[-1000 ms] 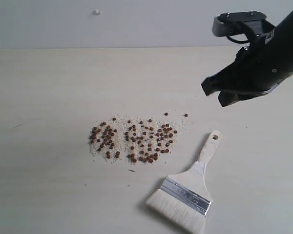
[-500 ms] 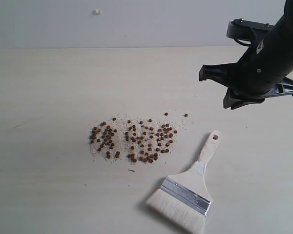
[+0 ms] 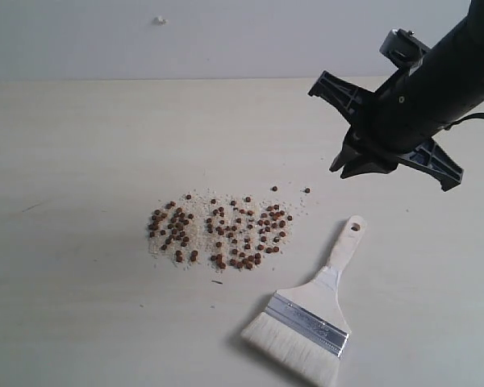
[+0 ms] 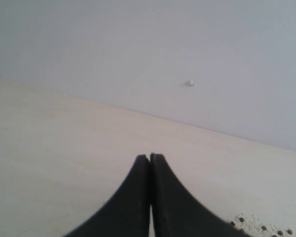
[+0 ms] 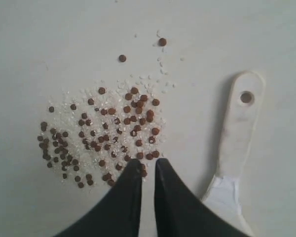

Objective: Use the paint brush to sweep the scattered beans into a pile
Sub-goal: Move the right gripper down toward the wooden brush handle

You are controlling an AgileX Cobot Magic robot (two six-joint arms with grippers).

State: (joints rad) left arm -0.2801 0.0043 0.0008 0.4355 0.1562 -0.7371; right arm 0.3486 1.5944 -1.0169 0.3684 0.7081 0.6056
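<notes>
On the tabletop (image 3: 81, 145), the beans (image 3: 218, 230) lie in a loose, spread patch mixed with whitish crumbs (image 5: 148, 79); 2 of them sit apart beyond its far right side. The paint brush (image 3: 310, 318) lies flat just right of the patch, untouched, bristles toward the near edge. The right gripper (image 5: 148, 165) hangs clear of the tabletop near the handle end, jaws slightly parted, empty. The left gripper (image 4: 150, 157) is clenched, fingertips touching, holding nothing.

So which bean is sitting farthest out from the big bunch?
The lone bean at the far right of the exterior view. It lies beyond the other stray bean, with bare table between it and the main beans.
</notes>
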